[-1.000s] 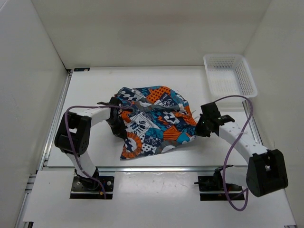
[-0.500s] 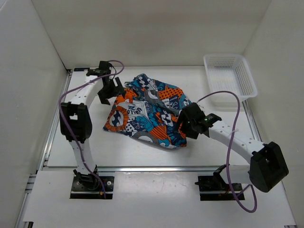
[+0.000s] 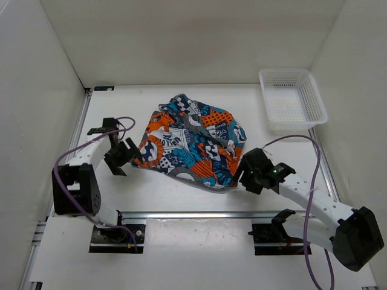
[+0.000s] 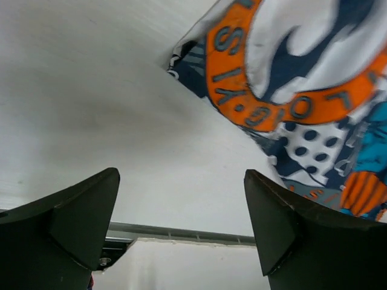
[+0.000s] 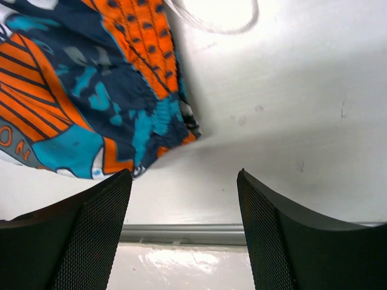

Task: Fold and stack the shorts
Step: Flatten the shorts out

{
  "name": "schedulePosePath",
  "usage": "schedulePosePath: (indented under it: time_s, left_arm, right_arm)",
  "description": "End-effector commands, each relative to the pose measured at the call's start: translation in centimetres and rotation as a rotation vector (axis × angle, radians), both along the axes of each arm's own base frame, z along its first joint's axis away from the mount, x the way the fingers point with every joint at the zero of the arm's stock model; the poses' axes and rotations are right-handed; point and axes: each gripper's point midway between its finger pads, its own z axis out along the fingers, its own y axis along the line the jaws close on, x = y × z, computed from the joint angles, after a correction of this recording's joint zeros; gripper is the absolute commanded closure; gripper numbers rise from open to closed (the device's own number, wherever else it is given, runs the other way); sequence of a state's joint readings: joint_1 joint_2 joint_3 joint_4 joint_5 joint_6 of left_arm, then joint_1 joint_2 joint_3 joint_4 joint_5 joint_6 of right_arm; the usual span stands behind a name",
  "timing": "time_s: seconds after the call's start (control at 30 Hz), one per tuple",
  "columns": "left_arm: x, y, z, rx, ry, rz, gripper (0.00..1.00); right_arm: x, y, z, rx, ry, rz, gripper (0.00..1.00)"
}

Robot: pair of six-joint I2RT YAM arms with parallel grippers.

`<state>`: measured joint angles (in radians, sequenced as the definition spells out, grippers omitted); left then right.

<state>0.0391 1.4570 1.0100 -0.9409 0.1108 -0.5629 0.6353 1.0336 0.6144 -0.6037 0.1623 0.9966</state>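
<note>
White bench [image 3: 151, 193] within plain white walls, with a mesh basket [image 3: 293, 99] at its far right corner. The shorts [image 3: 193, 142] lie crumpled at the centre: light, limp fabric, likely to sag and slide, best pinched at hem or waistband corners. Left gripper [image 4: 180, 199] and right gripper [image 5: 184, 193] flank them, jaws apart, holding nothing.

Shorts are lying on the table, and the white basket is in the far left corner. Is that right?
Not quite. The shorts do lie on the table, but the white basket is in the far right corner, not the left. The top external view shows it.
</note>
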Motion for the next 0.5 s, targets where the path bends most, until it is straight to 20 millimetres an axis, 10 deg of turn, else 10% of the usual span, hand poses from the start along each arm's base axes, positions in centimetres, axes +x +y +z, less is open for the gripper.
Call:
schedulePosePath:
  time_s: [0.0, 0.17, 0.3, 0.43, 0.47]
  left_arm:
    - [2.0, -1.5, -1.5, -0.086, -0.039, 0.004, 0.05]
    - [4.7, -1.6, -3.4, -0.098, -0.008, 0.012, 0.05]
    - [6.0, -1.9, -5.2, -0.099, 0.028, 0.003, 0.32]
    - [6.7, -2.2, -5.8, -0.099, 0.043, -0.005, 0.9]
    - [6.7, -2.2, -5.8, -0.099, 0.043, -0.005, 0.9]
  right_arm:
    - [-1.3, 0.0, -0.2, 0.047, 0.031, -0.032, 0.25]
    - [-2.3, 1.0, -0.2, 0.159, 0.055, -0.059, 0.21]
    - [-2.1, 2.0, -0.1, 0.233, 0.051, -0.078, 0.19]
    - [-1.0, 3.3, -0.3, 0.273, 0.039, -0.074, 0.19]
    - [-1.1, 3.4, -1.2, 0.265, 0.062, -0.072, 0.21]
